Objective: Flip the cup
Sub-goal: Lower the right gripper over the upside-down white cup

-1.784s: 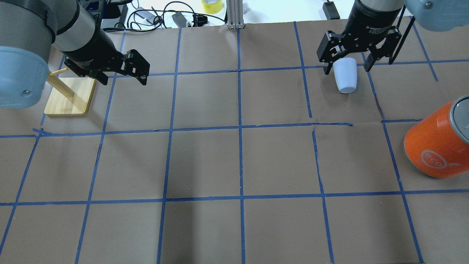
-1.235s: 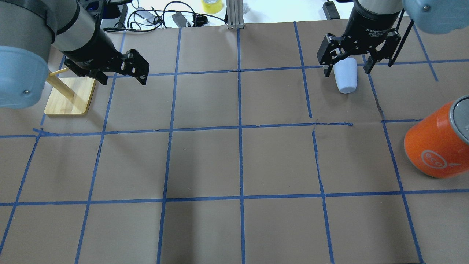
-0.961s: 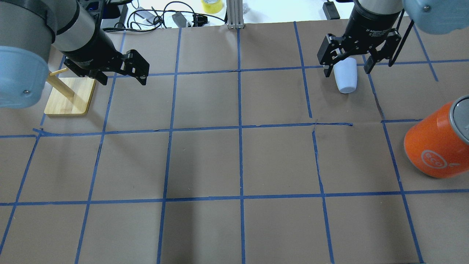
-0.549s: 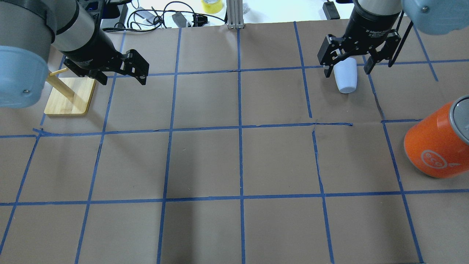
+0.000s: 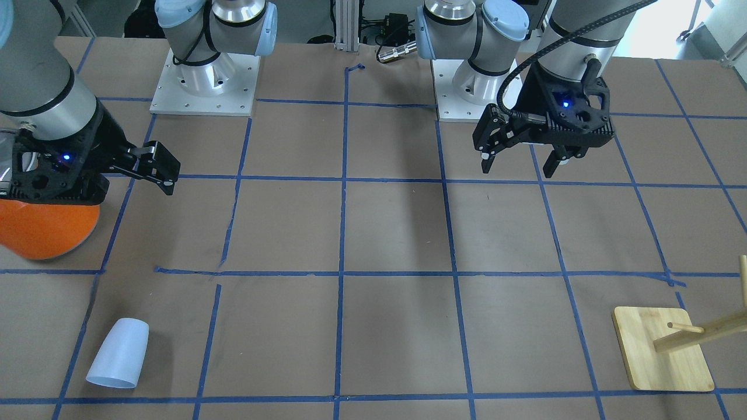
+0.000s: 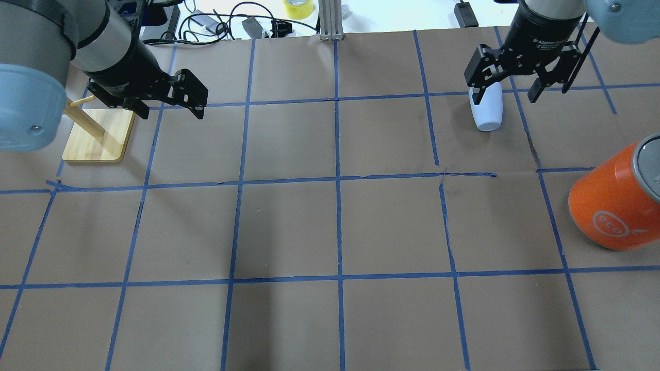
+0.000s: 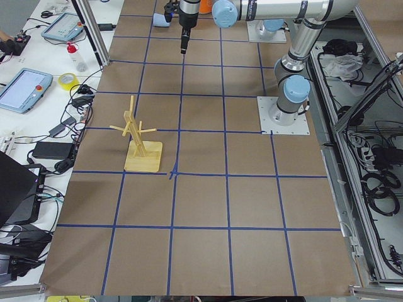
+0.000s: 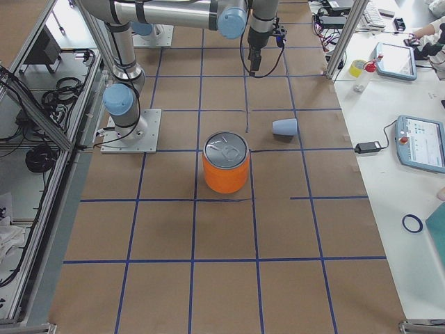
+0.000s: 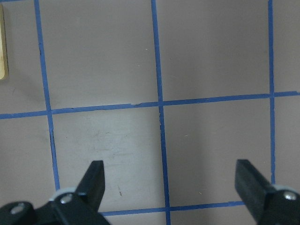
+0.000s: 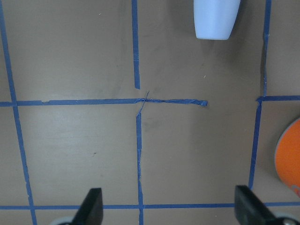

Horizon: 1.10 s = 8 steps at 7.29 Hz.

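Note:
The pale blue-white cup (image 6: 489,112) lies on its side on the brown paper at the far right, mouth pointing away from the robot. It also shows in the front view (image 5: 118,353), the right side view (image 8: 285,126) and at the top edge of the right wrist view (image 10: 216,18). My right gripper (image 6: 505,97) is open and empty, raised above the table, nearer the robot than the cup and not touching it; its fingers frame bare paper in the right wrist view (image 10: 171,208). My left gripper (image 6: 172,112) (image 5: 517,172) is open and empty, high over the near left.
A large orange can (image 6: 616,203) with a silver top stands at the right edge, nearer the robot than the cup. A wooden peg stand (image 6: 98,134) sits at the far left, beyond the left gripper. Cables and a tape roll (image 6: 298,7) lie beyond the table's far edge.
My right gripper has shifted right and slightly toward the cup, still open. The cup has not moved. The left arm has barely moved.

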Each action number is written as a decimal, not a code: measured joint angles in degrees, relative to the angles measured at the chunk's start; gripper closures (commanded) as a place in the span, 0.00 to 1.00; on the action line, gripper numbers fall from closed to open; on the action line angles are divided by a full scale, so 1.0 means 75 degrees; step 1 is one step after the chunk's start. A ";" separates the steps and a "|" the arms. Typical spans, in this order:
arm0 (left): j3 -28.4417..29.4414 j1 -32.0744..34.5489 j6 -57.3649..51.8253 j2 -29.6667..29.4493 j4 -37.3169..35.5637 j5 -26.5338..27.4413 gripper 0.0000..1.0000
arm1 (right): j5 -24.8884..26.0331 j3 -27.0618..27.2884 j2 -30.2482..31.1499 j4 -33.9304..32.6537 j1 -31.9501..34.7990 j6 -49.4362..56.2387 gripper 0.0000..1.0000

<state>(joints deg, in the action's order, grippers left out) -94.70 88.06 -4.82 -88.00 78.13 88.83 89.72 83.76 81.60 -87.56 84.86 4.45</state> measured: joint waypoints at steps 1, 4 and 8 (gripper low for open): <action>0.0006 -0.0010 -0.0007 0.0005 0.0000 0.0013 0.00 | -0.0003 0.0004 -0.0010 -0.0049 -0.0003 0.0006 0.00; 0.0001 -0.0012 -0.0086 0.0012 0.0000 0.0019 0.00 | 0.0178 0.0026 -0.0396 -0.0527 -0.0149 0.0033 0.00; 0.0005 0.0004 -0.0095 0.0029 0.0003 0.0018 0.00 | 0.0328 0.0252 -0.1823 -0.2950 -0.0386 0.0430 0.00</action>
<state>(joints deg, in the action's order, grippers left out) -94.67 88.09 -5.54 -87.79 78.16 88.96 92.18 85.65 67.92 -109.69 81.96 7.68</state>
